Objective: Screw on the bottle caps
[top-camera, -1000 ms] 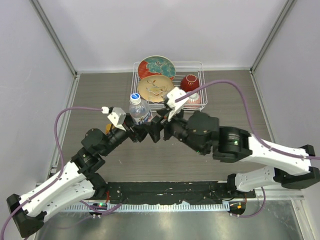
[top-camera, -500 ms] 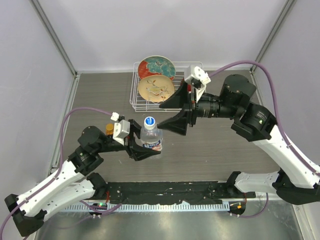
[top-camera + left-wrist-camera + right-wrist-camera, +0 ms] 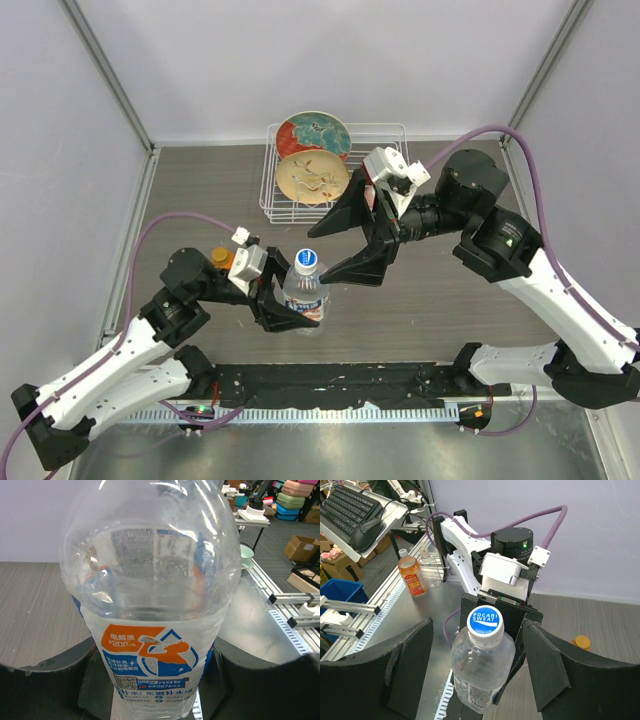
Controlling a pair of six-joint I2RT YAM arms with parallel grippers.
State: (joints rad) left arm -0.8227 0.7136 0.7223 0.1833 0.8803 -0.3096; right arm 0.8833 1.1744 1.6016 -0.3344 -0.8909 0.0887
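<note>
Left gripper (image 3: pixel 293 312) clamps the clear water bottle (image 3: pixel 303 292) upright; its blue and white cap (image 3: pixel 308 259) sits on the neck, tightness unclear. Right gripper (image 3: pixel 322 258) stands apart around it. Orange cap (image 3: pixel 219 257) sits on a bottle standing on the surface (image 3: pixel 450 300), so probably half done

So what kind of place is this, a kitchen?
Probably a robot lab, not a kitchen: the left arm and right arm are bolted to a walled table, and beyond it there's a keyboard and a cardboard box.
</note>
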